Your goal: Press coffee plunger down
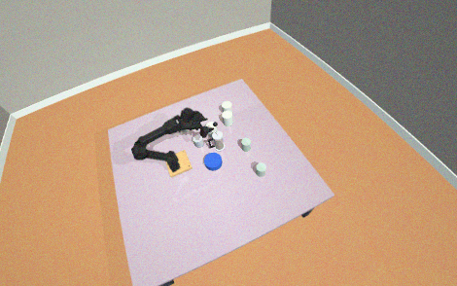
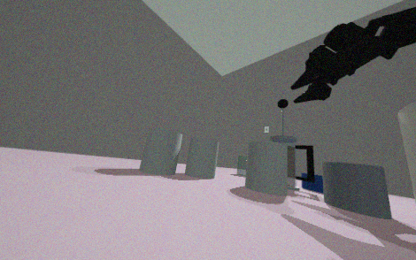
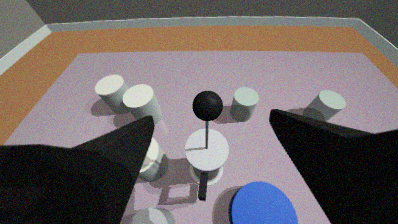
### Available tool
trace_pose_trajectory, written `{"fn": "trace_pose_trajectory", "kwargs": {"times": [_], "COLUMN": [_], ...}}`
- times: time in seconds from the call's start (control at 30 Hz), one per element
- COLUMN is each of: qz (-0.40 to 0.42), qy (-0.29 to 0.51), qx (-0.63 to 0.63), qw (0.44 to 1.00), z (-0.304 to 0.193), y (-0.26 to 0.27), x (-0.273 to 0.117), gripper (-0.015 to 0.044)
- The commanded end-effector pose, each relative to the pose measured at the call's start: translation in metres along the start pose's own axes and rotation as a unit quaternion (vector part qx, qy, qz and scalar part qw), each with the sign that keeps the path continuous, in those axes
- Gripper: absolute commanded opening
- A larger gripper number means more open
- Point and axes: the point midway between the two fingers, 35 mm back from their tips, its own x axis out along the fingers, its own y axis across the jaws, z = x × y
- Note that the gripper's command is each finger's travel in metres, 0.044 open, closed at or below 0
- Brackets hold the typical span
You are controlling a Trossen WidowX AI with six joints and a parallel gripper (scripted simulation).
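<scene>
The coffee press stands upright, with its pale round lid (image 1: 217, 135) (image 2: 283, 139) (image 3: 214, 156) and dark handle (image 1: 211, 143) (image 2: 311, 164) (image 3: 202, 187). Its black plunger knob (image 1: 215, 124) (image 2: 282, 103) (image 3: 207, 105) sits on a thin rod, raised well above the lid. My gripper (image 2: 293, 95) (image 3: 211, 118) is open and empty. In the exterior view its fingertips are beside the knob and slightly above it, apart from it. In the wrist view the knob shows between the two fingers. A grey-green cylinder hides much of the press body in the exterior view.
White cylinders (image 1: 227, 118) (image 3: 140, 97) stand beyond the press, and another (image 3: 150, 161) stands close beside it. Pale green cylinders (image 1: 246, 144) (image 1: 261, 169) (image 3: 245, 102) stand on the other side. A blue disc (image 1: 213, 161) (image 2: 312, 182) (image 3: 262, 205) lies near the press.
</scene>
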Motion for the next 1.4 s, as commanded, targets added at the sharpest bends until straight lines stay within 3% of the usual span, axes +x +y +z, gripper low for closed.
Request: {"fn": "trace_pose_trajectory", "kwargs": {"times": [0.0,0.9,1.3,1.37], "qz": [0.003,0.003,0.003,0.003], "qy": [-0.006,-0.008,-0.008,-0.008], "qx": [0.002,0.002,0.002,0.002], "qw": [1.000,1.000,1.000,1.000], "z": [-0.002,-0.001,-0.001,-0.001], "y": [0.001,0.001,0.001,0.001], "x": [0.003,0.041,0.041,0.041], "gripper": [0.0440,0.0440,0.0125,0.0119]}}
